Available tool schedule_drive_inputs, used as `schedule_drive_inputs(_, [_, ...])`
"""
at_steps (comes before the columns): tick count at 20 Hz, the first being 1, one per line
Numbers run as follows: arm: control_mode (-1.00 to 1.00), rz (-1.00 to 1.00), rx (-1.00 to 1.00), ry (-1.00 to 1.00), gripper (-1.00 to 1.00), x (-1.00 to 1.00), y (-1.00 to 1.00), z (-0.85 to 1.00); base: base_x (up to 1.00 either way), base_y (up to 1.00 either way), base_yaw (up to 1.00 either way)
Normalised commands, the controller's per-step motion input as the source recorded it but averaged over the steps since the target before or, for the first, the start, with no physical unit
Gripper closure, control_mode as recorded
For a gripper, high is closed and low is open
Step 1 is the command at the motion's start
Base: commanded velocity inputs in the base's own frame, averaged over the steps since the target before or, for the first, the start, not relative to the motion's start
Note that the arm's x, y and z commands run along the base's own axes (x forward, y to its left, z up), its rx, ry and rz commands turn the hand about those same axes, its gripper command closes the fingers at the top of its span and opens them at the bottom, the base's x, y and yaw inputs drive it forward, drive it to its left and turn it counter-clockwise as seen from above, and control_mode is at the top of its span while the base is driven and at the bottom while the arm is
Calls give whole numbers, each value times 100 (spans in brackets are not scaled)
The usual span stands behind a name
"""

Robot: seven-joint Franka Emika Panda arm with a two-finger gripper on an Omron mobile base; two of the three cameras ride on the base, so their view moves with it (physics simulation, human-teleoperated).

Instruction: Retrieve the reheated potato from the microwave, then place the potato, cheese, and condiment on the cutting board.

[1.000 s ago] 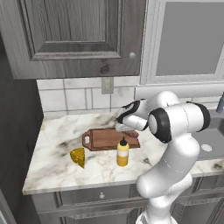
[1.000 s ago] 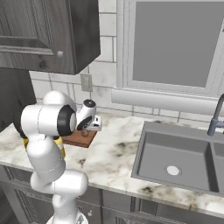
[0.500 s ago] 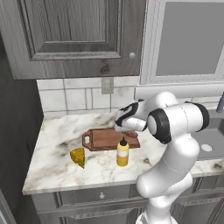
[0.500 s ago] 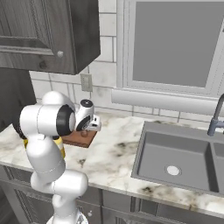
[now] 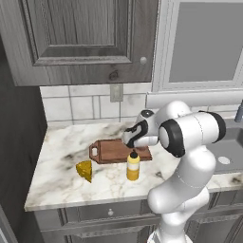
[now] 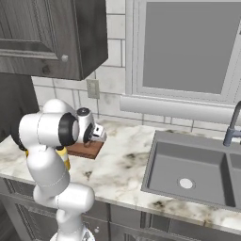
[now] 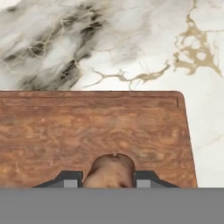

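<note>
My gripper [image 7: 108,179] is shut on the potato [image 7: 109,168], a tan-brown lump between the two dark fingertips [image 7: 70,178]. It hangs just above the right end of the reddish-brown cutting board [image 7: 87,131]. From the left base view, the gripper [image 5: 131,138] hovers over the cutting board [image 5: 114,151]. The yellow cheese [image 5: 85,170] wedge lies on the counter in front of the board's handle end. The condiment [image 5: 133,165] bottle stands upright on the counter by the board's front edge. The gripper [image 6: 97,134] also sits above the cutting board [image 6: 87,149] in the right base view. The microwave is out of view.
A marble counter [image 5: 57,156] carries everything, with a tiled wall and outlet [image 5: 116,92] behind. Dark upper cabinets [image 5: 85,38] hang above. A grey sink [image 6: 193,169] with a faucet [image 6: 233,124] lies to the right.
The gripper, still holding the potato, has come down closer to the cutting board. Cheese, bottle and board have not moved.
</note>
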Motion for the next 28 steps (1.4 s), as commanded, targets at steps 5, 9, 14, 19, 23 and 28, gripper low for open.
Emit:
schedule_drive_inputs(5, [-100, -9, -5, 0, -100, -7, -6, -27, 0, 0, 0])
schedule_drive_inputs(9, [-100, -2, -1, 0, -100, 0, -10, -15, 0, 0, 0])
schedule_drive_inputs(14, [-100, 0, 0, 0, -100, -5, -14, -6, 0, 0, 0])
schedule_drive_inputs(19, [-100, 0, 0, 1, -100, -2, -15, 0, 0, 0, 0])
schedule_drive_inputs(23, [-100, 2, 0, 0, -100, -14, -13, 8, 0, 0, 0])
schedule_drive_inputs(28, [-100, 6, 2, 0, -100, -21, -14, 16, 0, 0, 0])
